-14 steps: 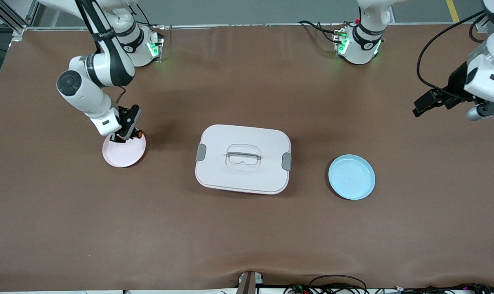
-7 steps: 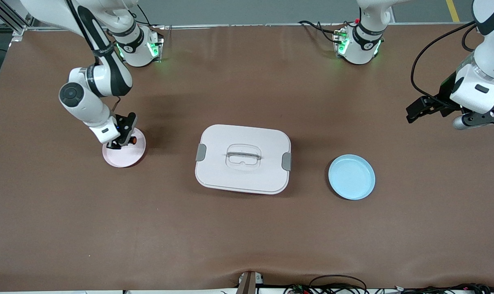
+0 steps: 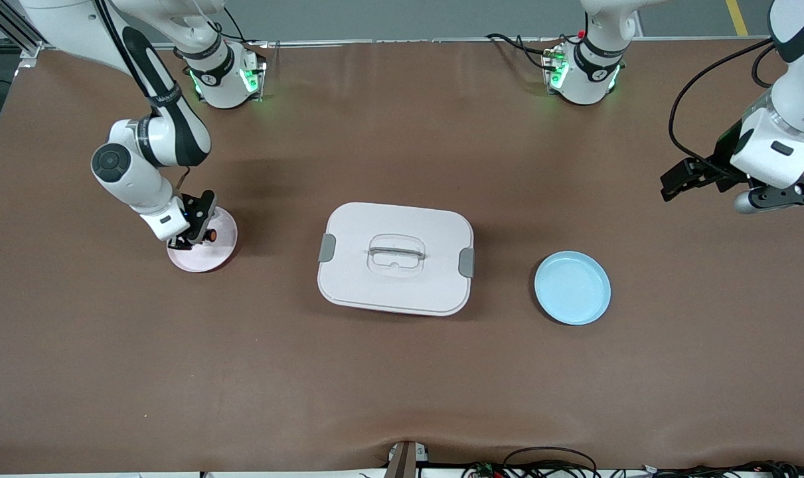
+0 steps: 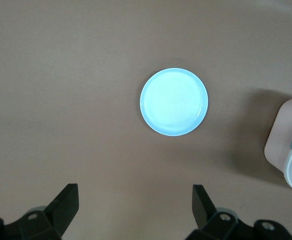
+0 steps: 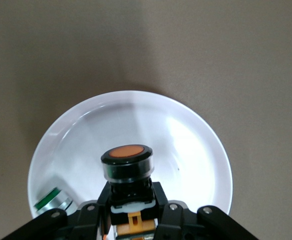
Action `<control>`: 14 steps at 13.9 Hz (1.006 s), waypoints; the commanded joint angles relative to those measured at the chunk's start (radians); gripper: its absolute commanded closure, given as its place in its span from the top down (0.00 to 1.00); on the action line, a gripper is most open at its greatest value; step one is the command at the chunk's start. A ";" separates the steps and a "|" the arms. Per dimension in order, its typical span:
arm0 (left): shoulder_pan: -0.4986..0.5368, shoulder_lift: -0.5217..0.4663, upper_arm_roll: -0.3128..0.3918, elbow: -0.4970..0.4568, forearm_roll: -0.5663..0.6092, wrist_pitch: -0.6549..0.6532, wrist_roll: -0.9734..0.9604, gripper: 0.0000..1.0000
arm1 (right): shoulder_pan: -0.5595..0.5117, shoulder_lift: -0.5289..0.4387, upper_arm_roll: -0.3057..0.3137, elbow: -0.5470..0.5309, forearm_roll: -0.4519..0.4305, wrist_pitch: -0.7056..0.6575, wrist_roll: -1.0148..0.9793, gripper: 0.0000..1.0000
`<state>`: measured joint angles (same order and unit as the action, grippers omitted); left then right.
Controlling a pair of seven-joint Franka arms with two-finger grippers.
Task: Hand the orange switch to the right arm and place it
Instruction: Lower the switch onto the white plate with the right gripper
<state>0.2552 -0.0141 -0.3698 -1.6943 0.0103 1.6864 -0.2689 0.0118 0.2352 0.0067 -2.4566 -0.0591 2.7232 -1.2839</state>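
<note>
Lower now than a second ago, my right gripper (image 3: pixel 199 236) has come down over the pink plate (image 3: pixel 217 253), and my left arm has barely moved at its own end of the table.

My right fingers are clamped tight on the orange switch (image 5: pixel 128 165), holding it by the tan block end while the round orange cap points away from the wrist. From the front it shows as a small orange dot (image 3: pixel 212 234) right at my fingertips, low above the plate. Whether it is touching the plate or a hair above, I cannot tell.

Down my right wrist I see the plate (image 5: pixel 195 150) spread beneath the switch, pale and glossy. At its edge, beside my gripper (image 5: pixel 131 222), lies a small silver piece with a green ring (image 5: pixel 53 201).

My left gripper (image 3: pixel 682 178) waits in the air over bare brown table (image 3: pixel 402 378) at the left arm's end, fingers (image 4: pixel 66 202) spread wide, holding nothing. Its wrist view looks down at the blue plate (image 4: pixel 174 102), which sits bare.

Between the two plates sits the white box (image 3: pixel 396 259), lid on, grey latches at both ends.
</note>
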 commanded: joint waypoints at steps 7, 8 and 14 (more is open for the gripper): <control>-0.141 0.003 0.104 0.036 0.023 -0.024 0.000 1.00 | -0.020 0.105 0.010 0.085 -0.103 0.052 -0.014 0.00; -0.178 0.005 0.144 0.044 0.023 -0.025 0.000 1.00 | -0.020 0.107 0.010 0.085 -0.107 0.052 -0.014 0.00; -0.458 0.005 0.439 0.048 0.019 -0.037 0.013 1.00 | -0.050 0.139 0.010 0.102 -0.108 0.066 -0.014 0.99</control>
<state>-0.1506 -0.0127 0.0112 -1.6720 0.0115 1.6793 -0.2699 0.0041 0.3478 0.0058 -2.3836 -0.1412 2.7795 -1.2882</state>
